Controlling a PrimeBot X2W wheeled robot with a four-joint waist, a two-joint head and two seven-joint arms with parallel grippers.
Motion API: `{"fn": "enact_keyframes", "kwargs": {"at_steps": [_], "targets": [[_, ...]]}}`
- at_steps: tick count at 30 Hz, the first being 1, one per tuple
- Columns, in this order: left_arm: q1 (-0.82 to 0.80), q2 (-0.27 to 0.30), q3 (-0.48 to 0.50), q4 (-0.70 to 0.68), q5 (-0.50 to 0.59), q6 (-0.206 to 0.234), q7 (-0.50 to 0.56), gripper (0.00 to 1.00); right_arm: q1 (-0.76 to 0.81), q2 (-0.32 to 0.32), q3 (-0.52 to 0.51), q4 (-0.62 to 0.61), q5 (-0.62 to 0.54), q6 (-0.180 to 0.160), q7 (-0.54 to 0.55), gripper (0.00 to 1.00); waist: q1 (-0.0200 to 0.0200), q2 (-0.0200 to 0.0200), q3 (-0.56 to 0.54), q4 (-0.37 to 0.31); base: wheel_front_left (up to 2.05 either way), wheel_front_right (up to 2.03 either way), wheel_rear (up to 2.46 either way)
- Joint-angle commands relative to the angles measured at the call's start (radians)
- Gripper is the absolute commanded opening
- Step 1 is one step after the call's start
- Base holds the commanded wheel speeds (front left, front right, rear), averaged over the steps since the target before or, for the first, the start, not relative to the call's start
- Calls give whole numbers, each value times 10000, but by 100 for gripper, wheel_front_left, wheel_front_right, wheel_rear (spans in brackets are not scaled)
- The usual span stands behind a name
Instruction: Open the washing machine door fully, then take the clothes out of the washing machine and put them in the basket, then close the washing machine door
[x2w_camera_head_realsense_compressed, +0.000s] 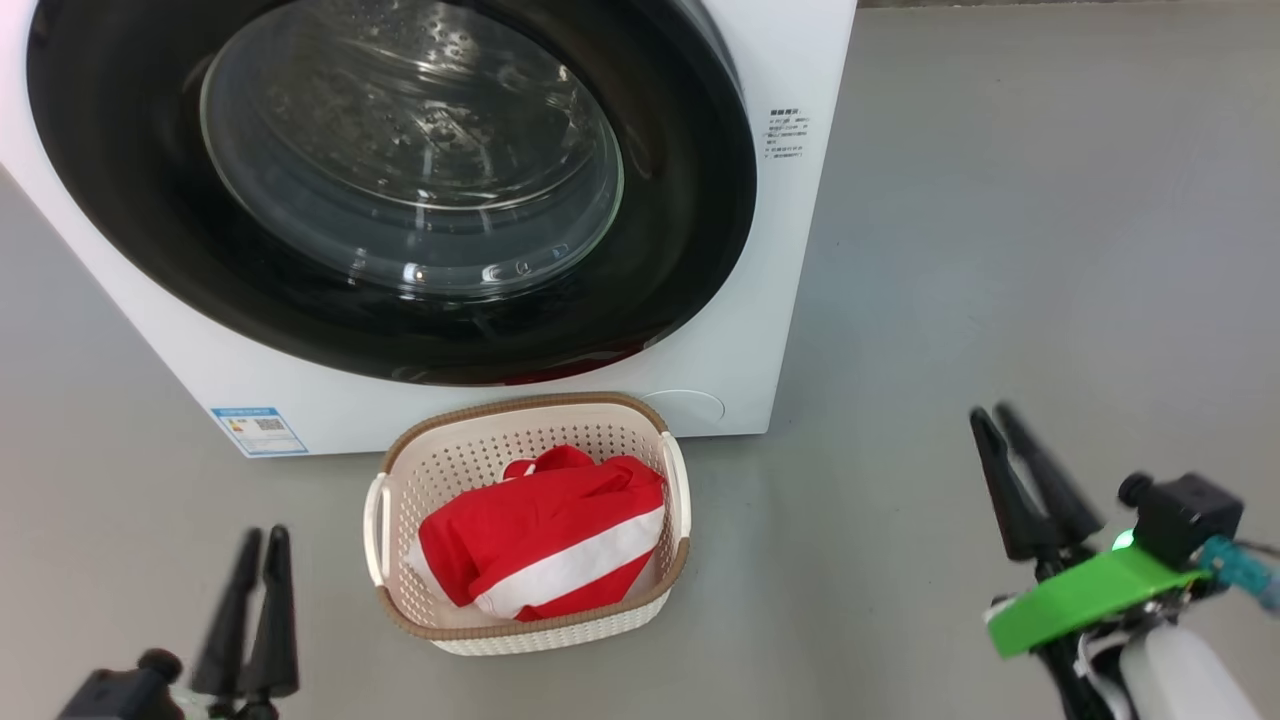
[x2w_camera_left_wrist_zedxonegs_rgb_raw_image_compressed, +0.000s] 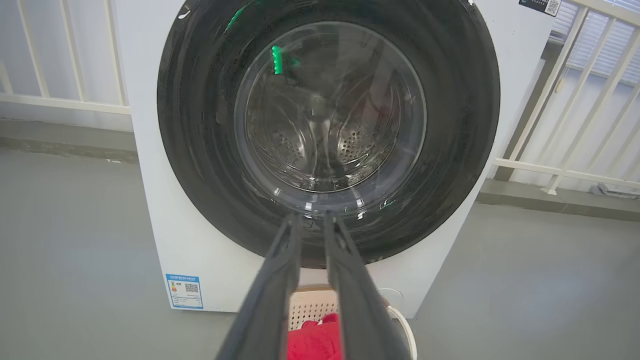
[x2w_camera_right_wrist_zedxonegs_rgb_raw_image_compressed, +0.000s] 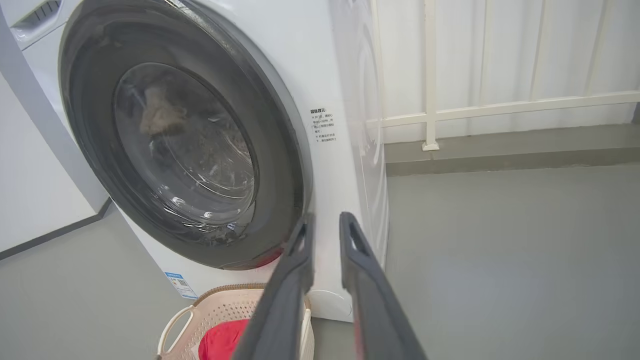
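Observation:
The washing machine (x2w_camera_head_realsense_compressed: 790, 260) stands white and boxy ahead of me. Its round black door (x2w_camera_head_realsense_compressed: 690, 200) with the bulging glass window lies shut against the front. Through the glass the steel drum (x2w_camera_left_wrist_zedxonegs_rgb_raw_image_compressed: 325, 145) shows. Just in front of the machine, on the floor, sits the cream basket (x2w_camera_head_realsense_compressed: 520, 405). In it lie the red clothes (x2w_camera_head_realsense_compressed: 545, 530) with a white stripe. My left gripper (x2w_camera_head_realsense_compressed: 263, 535) hovers low to the basket's left, fingers a narrow gap apart, holding nothing. My right gripper (x2w_camera_head_realsense_compressed: 992, 412) hangs to the basket's right, also slightly open with nothing held.
Grey floor (x2w_camera_head_realsense_compressed: 1000, 250) spreads wide to the right of the machine. A white railing (x2w_camera_right_wrist_zedxonegs_rgb_raw_image_compressed: 430, 75) runs behind and beside the washer. A blue label (x2w_camera_head_realsense_compressed: 258, 430) marks the machine's lower left front corner. The basket touches or nearly touches the machine's base.

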Motion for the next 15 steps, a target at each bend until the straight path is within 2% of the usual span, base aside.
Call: {"fn": "enact_keyframes", "kwargs": {"at_steps": [1, 8, 11, 15], "targets": [[5, -16, -4, 31, -23, 0, 3, 0, 29, 23, -3, 30, 21, 0, 5, 0, 0, 0, 0, 0, 0, 0, 0], [-27, -14, 11, 125, -749, 3, 161, 0, 145, 126, -107, 37, 666, -1, 183, 0, 23, 0, -60, -8, 0, 0, 0], [-75, 0, 22, 197, -1185, 4, 256, 0, 171, 171, -169, 50, 1052, -2, 291, 0, 3, 0, -66, -12, 0, 0, 0], [-128, 12, 34, 271, -1614, 1, 350, 0, 191, 217, -234, 58, 1433, -3, 398, 0, 1, 0, -83, -17, 0, 0, 0]]}}
